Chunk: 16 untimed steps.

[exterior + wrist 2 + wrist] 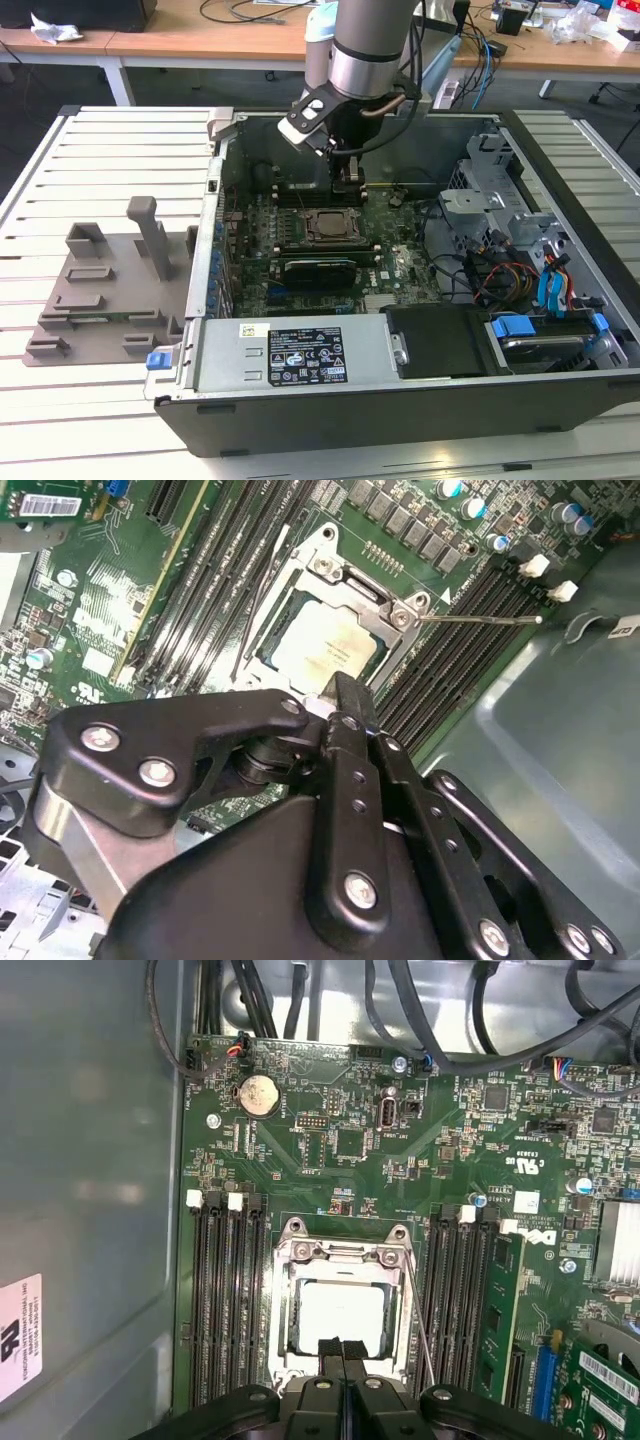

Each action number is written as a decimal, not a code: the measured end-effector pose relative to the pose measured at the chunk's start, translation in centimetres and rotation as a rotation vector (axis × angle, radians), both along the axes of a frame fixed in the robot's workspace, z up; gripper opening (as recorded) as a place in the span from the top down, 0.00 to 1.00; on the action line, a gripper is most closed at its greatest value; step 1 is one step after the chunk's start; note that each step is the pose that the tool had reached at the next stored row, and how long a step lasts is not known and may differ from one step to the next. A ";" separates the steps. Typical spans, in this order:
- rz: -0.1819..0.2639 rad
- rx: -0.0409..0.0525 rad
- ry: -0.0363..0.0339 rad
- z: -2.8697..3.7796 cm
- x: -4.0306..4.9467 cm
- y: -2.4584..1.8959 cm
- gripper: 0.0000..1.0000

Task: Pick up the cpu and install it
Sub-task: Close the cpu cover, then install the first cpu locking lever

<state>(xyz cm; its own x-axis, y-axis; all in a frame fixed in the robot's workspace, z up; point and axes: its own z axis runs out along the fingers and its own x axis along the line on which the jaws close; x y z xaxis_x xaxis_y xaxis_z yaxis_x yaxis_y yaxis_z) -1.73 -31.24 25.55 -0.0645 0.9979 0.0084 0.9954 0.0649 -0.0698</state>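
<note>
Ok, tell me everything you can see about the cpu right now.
The cpu is a small flat square chip with a pale, silvery metal top plate. It lies flat inside the metal socket frame on the green motherboard, between banks of black memory slots. The frame's thin wire lever runs alongside it. The claw, shut, hangs over one edge of the chip; whether it touches cannot be told.

Silver-grey arm (372,50), black claw (341,1348), silver screws (360,888), black cables (408,60)
</note>
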 end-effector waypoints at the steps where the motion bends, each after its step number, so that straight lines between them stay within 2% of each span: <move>1: 0.000 0.0001 0.0000 0.00 0.00 0.00 0.89; 11: 0.001 0.0000 0.0000 0.06 0.00 0.00 0.89; 13: 0.050 0.0000 0.0000 0.06 0.00 0.00 0.89; 16: 0.097 0.0000 0.0000 0.06 0.01 0.00 0.89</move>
